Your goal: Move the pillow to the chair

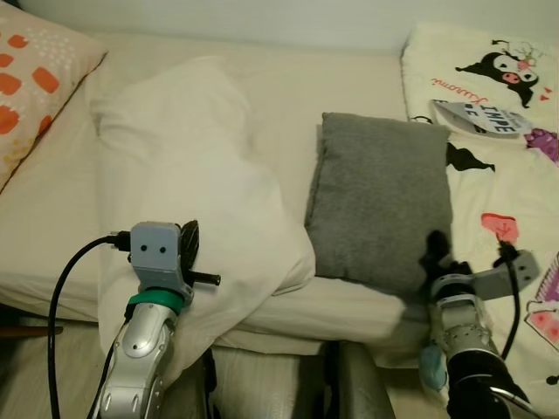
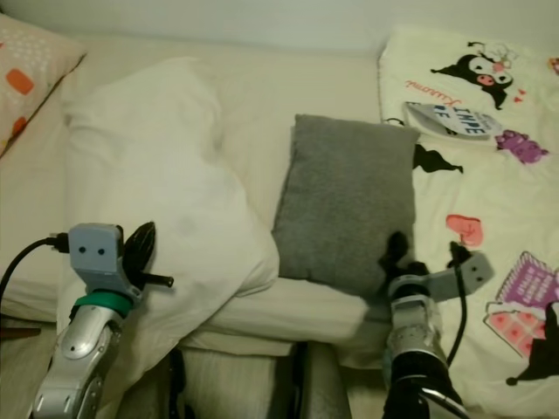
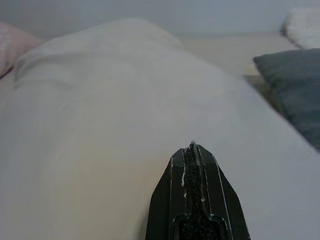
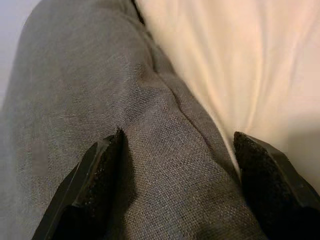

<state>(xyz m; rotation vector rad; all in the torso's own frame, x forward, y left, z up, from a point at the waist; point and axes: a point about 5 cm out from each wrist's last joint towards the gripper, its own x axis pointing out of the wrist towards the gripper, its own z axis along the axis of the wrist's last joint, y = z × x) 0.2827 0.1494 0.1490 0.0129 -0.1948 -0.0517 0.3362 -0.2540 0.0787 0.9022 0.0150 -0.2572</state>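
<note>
Two grippers | right gripper (image 4: pixel 175 150) fingers spread astride grey pillow (image 1: pixel 380 201) | left gripper (image 3: pixel 192 150) fingers pressed together

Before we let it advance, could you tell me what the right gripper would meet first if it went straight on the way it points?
Most likely the grey pillow: the right gripper is open, with the pillow's near corner between its fingers, so it would press into the pillow almost at once. Exact depth is unclear.
</note>
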